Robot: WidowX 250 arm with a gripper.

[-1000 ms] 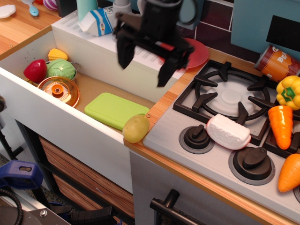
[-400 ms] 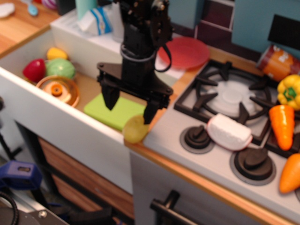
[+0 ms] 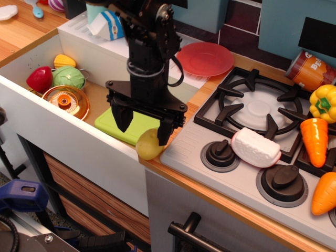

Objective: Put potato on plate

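The pale yellow-tan potato [image 3: 147, 146] sits on the front corner of the sink rim, by the stove's left edge. My black gripper [image 3: 143, 127] hangs just above and behind it, jaws open and pointing down. Its right finger tip touches or nearly touches the potato's top right; its left finger stands over the green board. The red-pink plate [image 3: 205, 58] lies flat on the counter behind the stove, far back from the gripper, with nothing on it.
A green cutting board [image 3: 122, 127] lies in the sink [image 3: 31, 105] with an orange pot lid [image 3: 65, 101], green, red and yellow toys. The stove [image 3: 252, 136] holds a white item [image 3: 255, 147], carrots, yellow pepper [image 3: 324, 102] and a can [image 3: 310, 70].
My gripper came almost straight down to just over the potato. The potato has shifted slightly left on the rim.
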